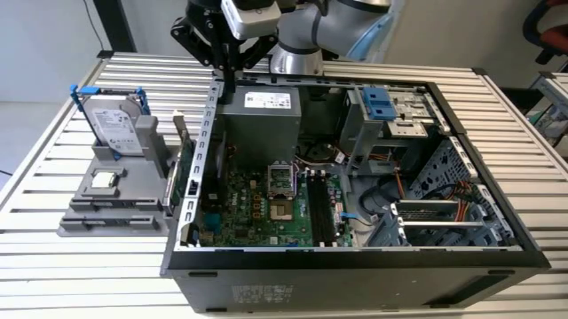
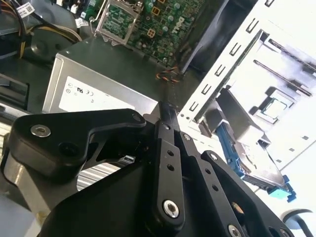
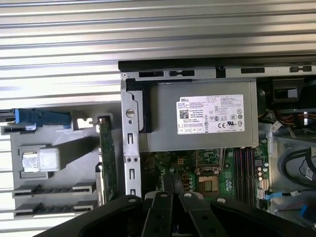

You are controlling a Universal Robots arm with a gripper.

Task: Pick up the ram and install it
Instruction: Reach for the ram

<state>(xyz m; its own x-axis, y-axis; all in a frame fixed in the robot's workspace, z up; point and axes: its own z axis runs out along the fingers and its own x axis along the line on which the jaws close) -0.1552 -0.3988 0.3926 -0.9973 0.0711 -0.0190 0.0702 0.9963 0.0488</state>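
**Closed on nothing above the case wall**

Hangs the gripper (image 1: 228, 90) tips-down over the back of the open case (image 1: 355, 262), right at the wall on the exterior view's left and just beside the power supply (image 1: 262, 123). Presses the fingers (image 2: 165, 163) flat together, in both wrist views alike, with nothing clamped between. Cannot tell whether the tips touch the wall's rim.

Finds the ram (image 1: 183, 166) outside the case and apart from the gripper, standing on its long edge in a slot of the grey holder (image 1: 116, 216), at the holder's front. Shows it in the first wrist view as a narrow dark strip near the holder's lower edge. Shares the holder with a drive (image 1: 116, 126), upright on blue rails at the back, and a chip (image 1: 105, 178), lying flat in front of the drive. Rests holder and case side by side on a slatted table (image 1: 53, 279).

Looks down, inside the case, on the motherboard (image 1: 253, 212) lying flat next to the power supply. Puts the socket (image 1: 282, 186) near the board's middle and long black slots (image 1: 321, 206) just beside the socket, toward the exterior view's right.
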